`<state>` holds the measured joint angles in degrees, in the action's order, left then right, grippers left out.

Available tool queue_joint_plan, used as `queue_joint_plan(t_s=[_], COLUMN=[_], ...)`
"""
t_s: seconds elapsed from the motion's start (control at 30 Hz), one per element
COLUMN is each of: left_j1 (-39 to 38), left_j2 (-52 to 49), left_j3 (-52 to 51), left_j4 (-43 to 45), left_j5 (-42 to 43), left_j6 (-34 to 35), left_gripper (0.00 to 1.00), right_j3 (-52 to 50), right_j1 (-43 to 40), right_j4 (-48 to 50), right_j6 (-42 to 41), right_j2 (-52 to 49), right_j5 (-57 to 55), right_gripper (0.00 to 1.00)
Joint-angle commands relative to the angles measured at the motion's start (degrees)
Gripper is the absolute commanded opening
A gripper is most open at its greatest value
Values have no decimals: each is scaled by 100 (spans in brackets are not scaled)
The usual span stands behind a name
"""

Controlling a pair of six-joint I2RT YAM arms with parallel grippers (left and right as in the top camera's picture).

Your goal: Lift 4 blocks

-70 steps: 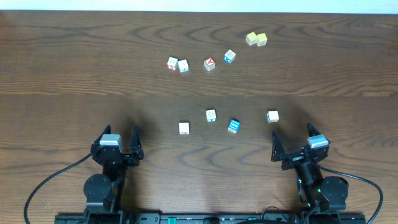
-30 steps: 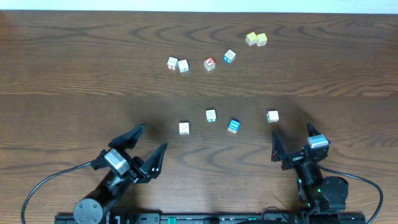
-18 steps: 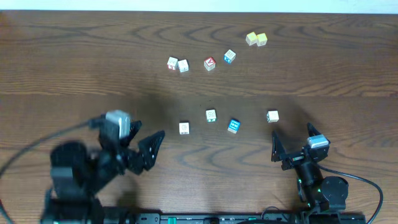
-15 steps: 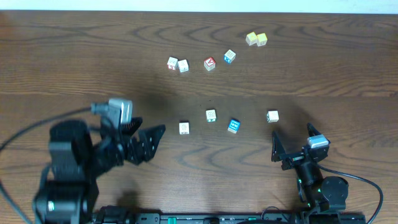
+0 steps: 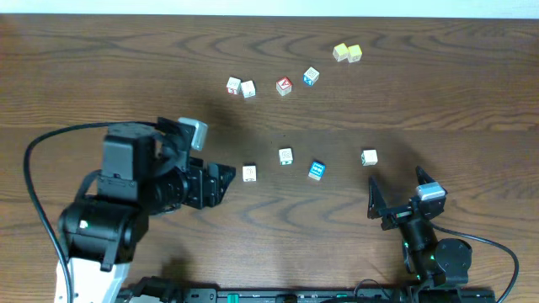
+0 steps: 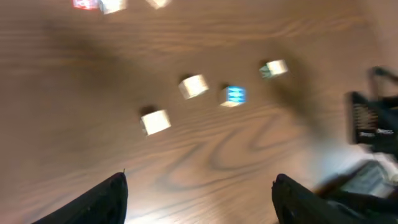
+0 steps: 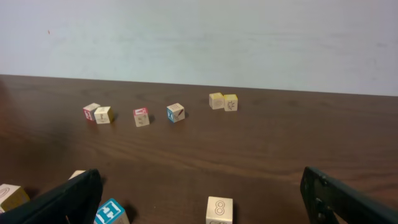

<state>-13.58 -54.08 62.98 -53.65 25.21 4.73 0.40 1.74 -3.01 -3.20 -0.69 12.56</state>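
left gripper (image 5: pixel 224 180), released, has swung up beside the leftmost front block (image 5: pixel 249 172); right gripper (image 5: pixel 394 179) unmoved, released.

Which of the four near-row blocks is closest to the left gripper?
The leftmost cream block, just ahead of the left gripper; the other two cream blocks and the blue block lie farther right.

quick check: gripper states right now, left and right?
Left gripper: open, holding nothing.
Right gripper: open, holding nothing.
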Motion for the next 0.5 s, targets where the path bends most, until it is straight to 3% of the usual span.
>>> queue_joint_plan(t_s=[0.0, 0.07, 0.13, 0.4, 0.47], left_j1=[-680, -1062, -1364, -1563, -1558], left_j2=[116, 85, 13, -420, -538], left_j3=[267, 260, 249, 223, 223], left_j4=[-170, -264, -240, -251, -247], left_j5=[-2643, -3268, -3342, -3346, -3440], left_j6=[1340, 1967, 2225, 2258, 2260], left_gripper=[75, 75, 75, 75, 75], right_j3=[-9, -9, -9, -9, -9], right_j1=[76, 76, 76, 72, 74], right_j4=[-24, -24, -24, 201, 584], right_j6=[28, 31, 31, 155, -387], right_j2=[26, 26, 28, 26, 26], right_j5=[-28, -28, -28, -151, 363], right_gripper=[99, 99, 99, 99, 99])
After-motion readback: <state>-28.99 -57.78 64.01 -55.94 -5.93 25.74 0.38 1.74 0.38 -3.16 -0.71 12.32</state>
